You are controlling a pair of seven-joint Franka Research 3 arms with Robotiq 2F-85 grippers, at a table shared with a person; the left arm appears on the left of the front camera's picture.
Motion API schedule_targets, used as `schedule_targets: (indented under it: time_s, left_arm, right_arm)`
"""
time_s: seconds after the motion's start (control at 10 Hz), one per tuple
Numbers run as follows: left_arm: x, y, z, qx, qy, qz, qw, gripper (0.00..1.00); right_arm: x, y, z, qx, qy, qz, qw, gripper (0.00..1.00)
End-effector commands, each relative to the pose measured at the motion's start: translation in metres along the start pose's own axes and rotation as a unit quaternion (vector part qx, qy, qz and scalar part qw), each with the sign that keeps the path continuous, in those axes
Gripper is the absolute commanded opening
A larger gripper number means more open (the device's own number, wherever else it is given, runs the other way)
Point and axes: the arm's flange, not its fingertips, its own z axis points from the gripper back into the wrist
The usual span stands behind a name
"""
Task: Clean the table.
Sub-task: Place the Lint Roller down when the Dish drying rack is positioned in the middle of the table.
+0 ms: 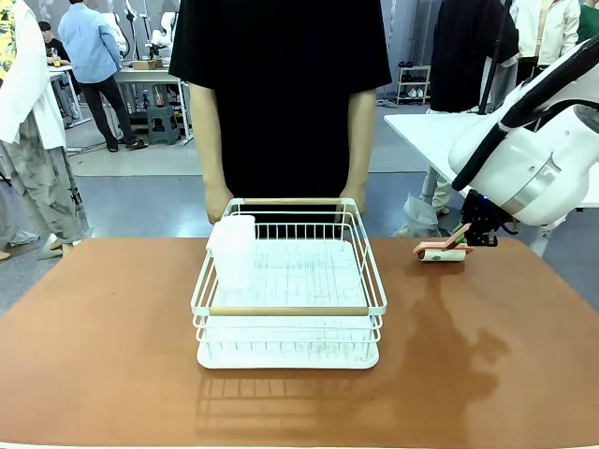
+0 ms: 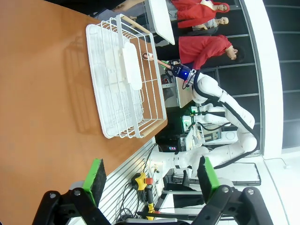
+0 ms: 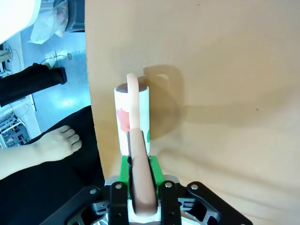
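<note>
The reddish-brown table [image 1: 112, 355] carries a lint roller [image 1: 440, 251] near its far right edge. The roller has a white roll and a pink handle. My right gripper [image 1: 465, 238] is shut on that handle. In the right wrist view the green pads [image 3: 124, 168] press both sides of the handle [image 3: 140, 183], and the roll [image 3: 132, 119] rests on the table [image 3: 211, 93] close to its edge. My left gripper [image 2: 151, 174] hangs open and holds nothing, well above the table [image 2: 37, 93] and back from the rack.
A white wire dish rack [image 1: 288, 311] with wooden bars stands mid-table, with a translucent cup [image 1: 234, 248] in its left part. A person in black stands at the far side, hands [image 1: 217, 201] at the rack's far rim. A white table [image 1: 421, 131] stands behind on the right.
</note>
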Motion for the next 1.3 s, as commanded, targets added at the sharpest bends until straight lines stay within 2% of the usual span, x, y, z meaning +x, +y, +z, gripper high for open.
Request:
schedule_targets:
  time_s: [0.0, 0.1, 0.2, 0.3, 0.4, 0.6, 0.9, 1.2]
  left_arm:
    - [-0.003, -0.001, 0.002, -0.006, 0.0, -0.004, 1.0, 1.0]
    - [-0.003, -0.001, 0.002, -0.006, 0.0, -0.004, 1.0, 1.0]
    - [-0.003, -0.001, 0.002, -0.006, 0.0, -0.004, 1.0, 1.0]
    - [-0.003, -0.001, 0.002, -0.006, 0.0, -0.004, 1.0, 1.0]
    - [-0.003, -0.001, 0.002, -0.006, 0.0, -0.004, 1.0, 1.0]
    - [-0.003, -0.001, 0.002, -0.006, 0.0, -0.004, 1.0, 1.0]
    - [-0.003, -0.001, 0.002, -0.006, 0.0, -0.004, 1.0, 1.0]
    - [-0.003, -0.001, 0.002, -0.006, 0.0, -0.004, 1.0, 1.0]
  right_arm:
    - [0.003, -0.019, -0.006, 0.006, -0.004, 0.017, 1.0, 0.55]
    - [0.002, -0.021, -0.003, 0.008, -0.01, 0.019, 1.0, 0.57]
    - [0.001, -0.022, 0.0, 0.006, -0.009, 0.02, 1.0, 0.91]
    - [-0.001, -0.023, 0.004, 0.006, -0.012, 0.023, 1.0, 0.93]
    - [-0.003, -0.024, 0.009, 0.006, -0.017, 0.029, 0.999, 1.0]
    - [-0.007, -0.03, 0.024, -0.005, -0.012, 0.043, 0.999, 1.0]
    - [-0.017, -0.038, 0.067, -0.07, 0.005, 0.102, 0.992, 1.0]
    - [-0.017, -0.031, 0.089, -0.061, 0.001, 0.104, 0.993, 1.0]
